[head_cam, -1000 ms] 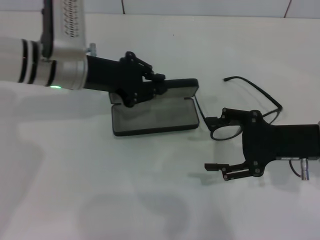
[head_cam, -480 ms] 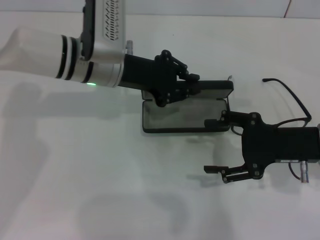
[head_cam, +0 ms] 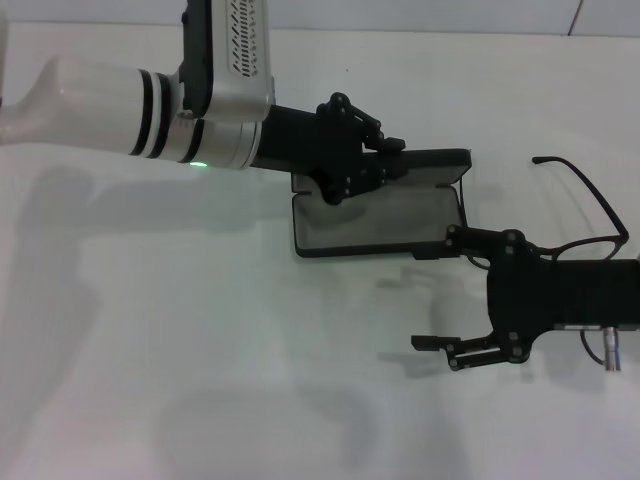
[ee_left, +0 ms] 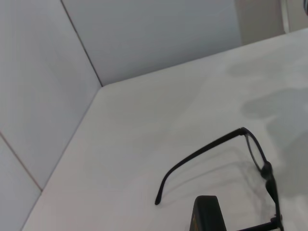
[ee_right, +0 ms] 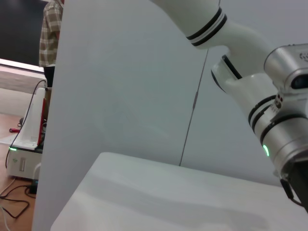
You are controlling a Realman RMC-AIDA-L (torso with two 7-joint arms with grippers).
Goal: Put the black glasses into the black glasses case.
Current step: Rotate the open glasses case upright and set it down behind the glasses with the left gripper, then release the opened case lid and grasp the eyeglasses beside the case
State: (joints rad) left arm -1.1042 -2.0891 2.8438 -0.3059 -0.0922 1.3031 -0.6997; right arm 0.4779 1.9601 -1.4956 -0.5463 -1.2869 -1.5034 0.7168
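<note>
Since a second ago we have dragged the case (head_cam: 380,205) rightward with our left pincer (head_cam: 385,160) clamped on its lid. Our right pincer (head_cam: 440,296) gapes wide beside the glasses (head_cam: 590,215) on the desk (head_cam: 200,350); we should centre on the frame before closing.

left hand (head_cam: 385,160) grips the open black glasses case (head_cam: 380,205); black glasses (head_cam: 585,215) lie beside right hand (head_cam: 440,295).

left end effector (head_cam: 388,158): has carried its grip on the lid toward the tabletop's right edge
black glasses case (head_cam: 380,216): dragged rightward, its right end now beside the right end effector (head_cam: 443,296)
black glasses (head_cam: 590,215): pushed closer to the tabletop's right edge
</note>
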